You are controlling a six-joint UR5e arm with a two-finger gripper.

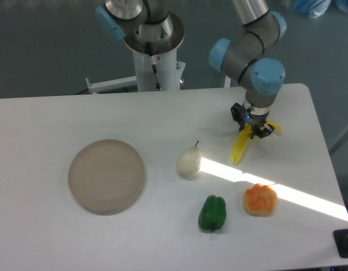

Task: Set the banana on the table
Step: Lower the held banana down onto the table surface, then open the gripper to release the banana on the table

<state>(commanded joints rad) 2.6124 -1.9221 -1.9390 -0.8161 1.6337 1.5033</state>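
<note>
One banana, one pale pear, one green pepper, one orange-brown bread roll, one round beige plate — all on the white table. Banana at right rear, slanting down-left, upper part clamped between the fingers of the gripper, lower tip at or just above the tabletop — cannot tell which. Pear just left of the banana's lower tip, apart from it. Bread roll and pepper nearer the front, side by side. Plate well apart at left.
</note>
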